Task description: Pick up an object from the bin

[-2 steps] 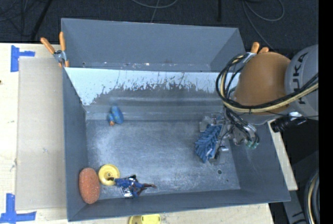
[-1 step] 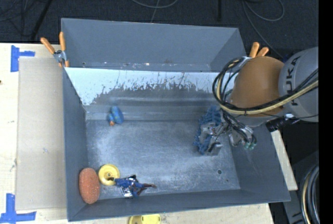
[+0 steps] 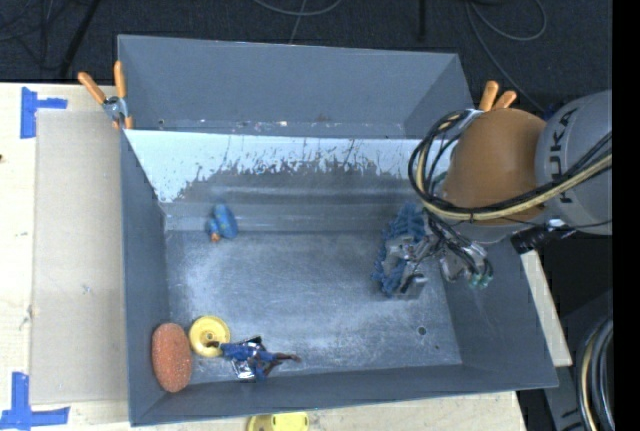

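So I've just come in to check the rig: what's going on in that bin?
The robot arm reaches in from the right, and its gripper is low at the right side of the bin, right at a crumpled blue thing. Whether it has a grip on it cannot be made out. A small blue piece lies near the back left. A brown oval lump, a yellow ring and a blue toy sit in the front left corner.
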Controlling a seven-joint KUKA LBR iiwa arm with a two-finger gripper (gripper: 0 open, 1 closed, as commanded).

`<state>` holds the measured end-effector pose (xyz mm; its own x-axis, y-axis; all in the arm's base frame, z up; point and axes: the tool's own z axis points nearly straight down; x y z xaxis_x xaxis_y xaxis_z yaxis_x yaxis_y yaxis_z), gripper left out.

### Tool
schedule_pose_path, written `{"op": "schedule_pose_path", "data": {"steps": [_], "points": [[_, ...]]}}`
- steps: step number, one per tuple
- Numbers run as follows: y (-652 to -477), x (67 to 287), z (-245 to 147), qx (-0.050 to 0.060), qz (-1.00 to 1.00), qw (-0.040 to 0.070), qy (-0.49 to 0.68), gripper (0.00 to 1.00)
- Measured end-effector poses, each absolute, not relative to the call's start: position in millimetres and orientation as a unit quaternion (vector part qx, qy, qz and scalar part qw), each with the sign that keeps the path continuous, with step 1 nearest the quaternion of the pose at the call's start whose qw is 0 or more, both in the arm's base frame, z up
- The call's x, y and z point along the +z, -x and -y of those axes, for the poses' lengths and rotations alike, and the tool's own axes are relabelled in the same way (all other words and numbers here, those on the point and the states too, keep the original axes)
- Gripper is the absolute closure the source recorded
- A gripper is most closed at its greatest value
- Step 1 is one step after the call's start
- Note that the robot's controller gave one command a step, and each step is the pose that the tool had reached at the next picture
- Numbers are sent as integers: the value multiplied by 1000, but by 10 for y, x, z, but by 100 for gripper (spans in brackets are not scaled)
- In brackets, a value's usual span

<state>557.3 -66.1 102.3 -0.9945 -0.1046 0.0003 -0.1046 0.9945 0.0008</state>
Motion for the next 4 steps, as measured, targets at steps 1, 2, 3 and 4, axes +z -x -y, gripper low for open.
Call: {"op": "schedule_pose_path", "data": {"steps": [1, 2, 3, 4], "points": [[-5572, 1032, 663, 0, 999, 1, -53, 100], [-5588, 1940, 696, -1, 988, 0, -155, 100], [-5588, 1940, 699, -1, 988, 0, -155, 100], [-5686, 3010, 609, 0, 988, -1, -156, 100]]}}
